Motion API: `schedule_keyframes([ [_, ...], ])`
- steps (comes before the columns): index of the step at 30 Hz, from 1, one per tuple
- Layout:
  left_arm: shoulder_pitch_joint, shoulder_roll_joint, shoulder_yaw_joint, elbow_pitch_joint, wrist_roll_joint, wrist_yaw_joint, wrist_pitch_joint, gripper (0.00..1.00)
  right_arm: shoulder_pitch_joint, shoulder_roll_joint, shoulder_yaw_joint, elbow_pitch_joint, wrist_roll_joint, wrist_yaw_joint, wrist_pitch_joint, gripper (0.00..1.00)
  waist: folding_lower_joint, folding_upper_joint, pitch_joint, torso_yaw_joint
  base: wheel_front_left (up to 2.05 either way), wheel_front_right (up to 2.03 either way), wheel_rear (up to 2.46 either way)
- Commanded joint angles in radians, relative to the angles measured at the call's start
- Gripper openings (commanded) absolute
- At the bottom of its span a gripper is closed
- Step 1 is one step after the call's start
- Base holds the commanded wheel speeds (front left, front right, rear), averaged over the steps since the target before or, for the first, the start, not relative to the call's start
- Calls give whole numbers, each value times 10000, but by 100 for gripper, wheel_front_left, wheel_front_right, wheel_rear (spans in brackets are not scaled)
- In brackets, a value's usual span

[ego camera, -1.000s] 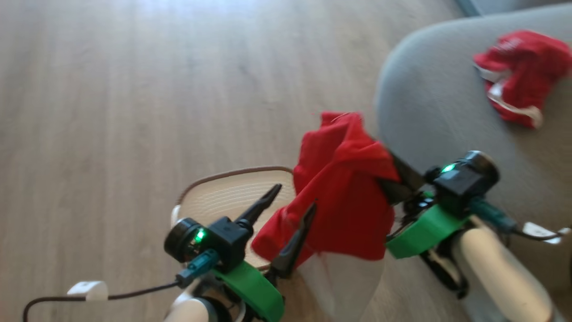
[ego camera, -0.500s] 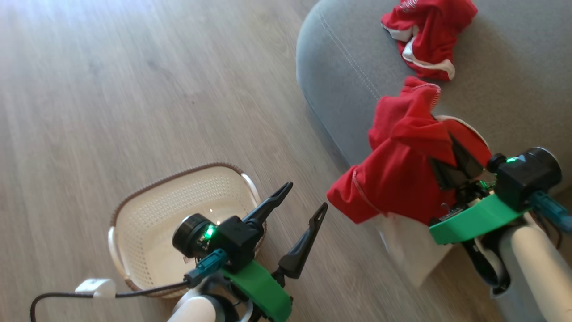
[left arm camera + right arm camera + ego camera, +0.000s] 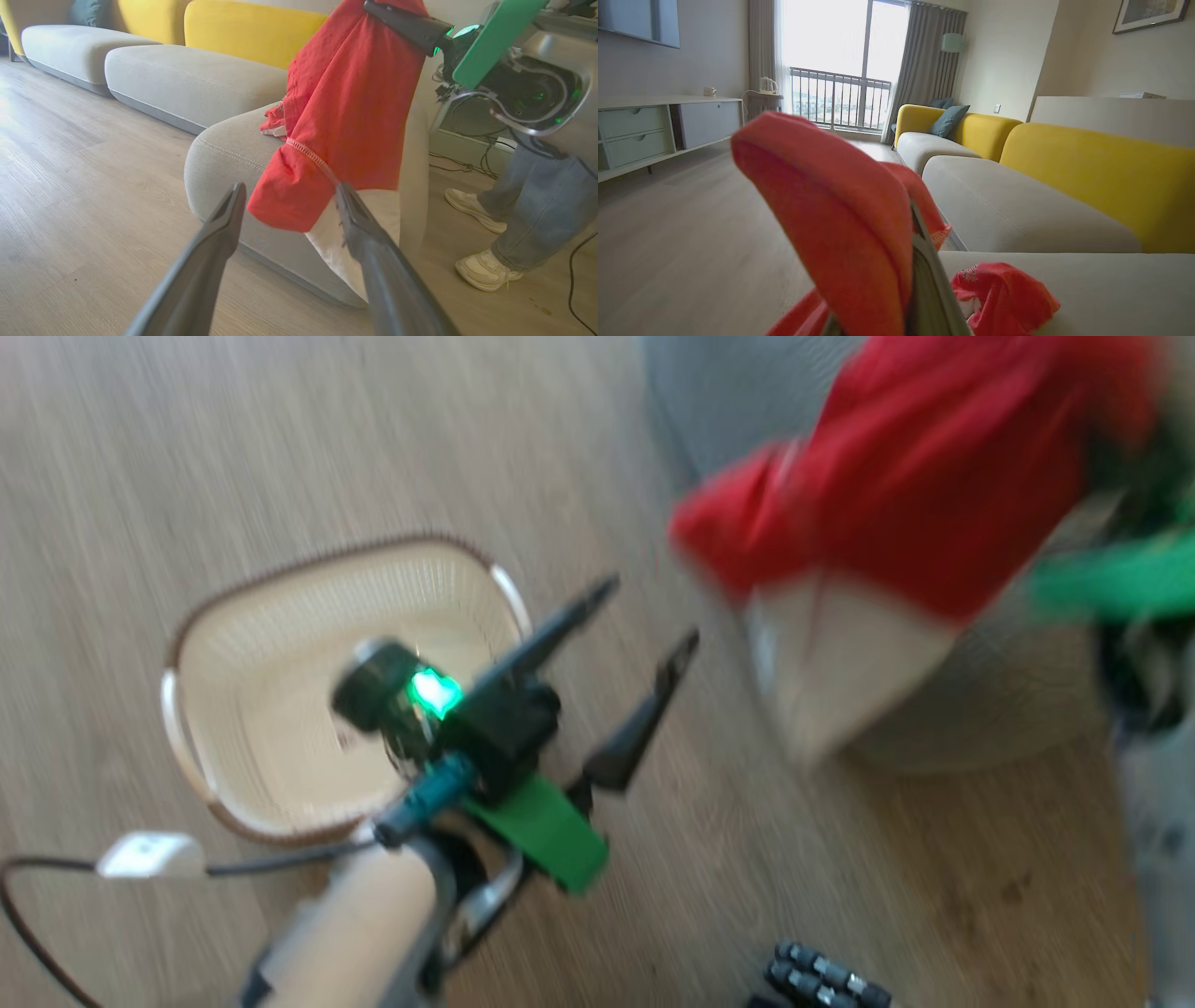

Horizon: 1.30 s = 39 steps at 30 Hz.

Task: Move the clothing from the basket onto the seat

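Observation:
A red garment (image 3: 915, 495) with a white panel (image 3: 831, 663) hangs from my right gripper (image 3: 887, 298), which is shut on it. The fabric drapes over the fingers (image 3: 930, 284) and dangles beside the grey seat's rounded corner (image 3: 233, 144). A second red garment (image 3: 1004, 294) lies crumpled on the seat (image 3: 1111, 289). My left gripper (image 3: 651, 611) is open and holds nothing, above the floor just right of the cream basket (image 3: 308, 555). The part of the basket's inside that I can see holds no clothing. The head view is blurred.
A person's legs in jeans and pale sneakers (image 3: 528, 219) stand right of the seat, near cables on the floor (image 3: 467, 165). More grey cushions with yellow backs (image 3: 1087, 163) lie beyond. A low cabinet (image 3: 644, 130) lines the far wall. A dark ribbed wheel of my base stands on the wooden floor.
The head camera has swung, shifting the whole picture. My right gripper has carried the red garment sideways beside the seat's corner. The left gripper stays open.

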Motion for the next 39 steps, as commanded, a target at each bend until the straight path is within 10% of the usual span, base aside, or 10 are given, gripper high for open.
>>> schedule_keyframes([
  [1,-603,120,423,-419,128,-81,80,100,-832,-12,-249,14,138,-2,-76,0,-2,0,1446,399,0,0,0],
  [19,-4521,103,388,912,579,-801,638,100,-8400,-2216,-5968,5441,-2141,-2,426,0,-2,0,4671,1242,0,0,0],
  [30,-4011,378,156,695,809,-511,807,100,-7494,12,-8971,7992,-4794,-2,-723,1,-2,0,5394,1654,0,0,0],
  [32,-3912,465,191,594,813,-446,839,100,-7569,252,-9167,8166,-5142,-2,-772,67,-2,0,5417,1648,0,0,0],
  [33,-3912,465,191,594,813,-446,839,100,-7569,252,-9167,8166,-5142,-2,-772,67,-2,0,5417,1648,0,0,0],
  [34,-3898,510,224,546,810,-422,858,100,-7665,360,-9196,8260,-5232,-2,-785,100,-2,0,5427,1623,0,0,0],
  [39,-3786,649,409,487,709,-301,751,100,-7964,555,-8734,7988,-5428,-2,-806,100,-2,0,5068,1332,0,0,0],
])
